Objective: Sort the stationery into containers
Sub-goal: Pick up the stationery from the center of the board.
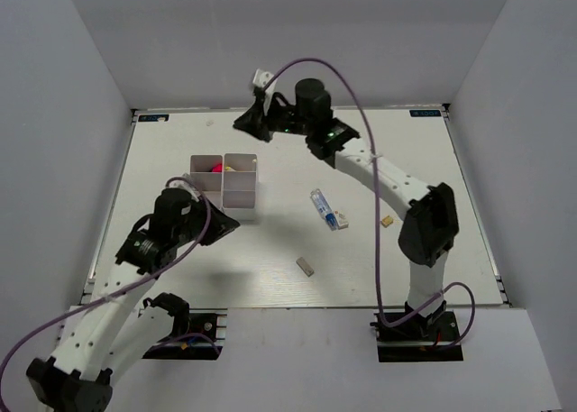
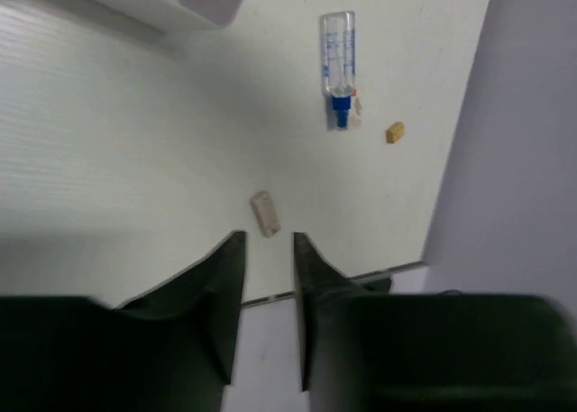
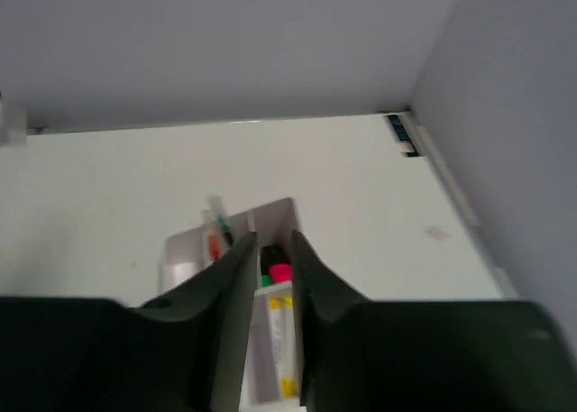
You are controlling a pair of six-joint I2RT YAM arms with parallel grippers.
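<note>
Stationery is lying split: pens and a pink highlighter are sitting in the white organizer, while the tube and two erasers are resting loose on the table. The left gripper and right gripper are hovering with fingers narrowly parted, pinching nothing.

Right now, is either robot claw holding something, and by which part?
No, nothing is held. The left claw and the right claw are both empty, each showing a bare gap.

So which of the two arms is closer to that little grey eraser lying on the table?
Left. The left end effector sits close to the grey eraser, aimed toward it. The right end effector is much farther, beyond the white organizer's far side.
</note>
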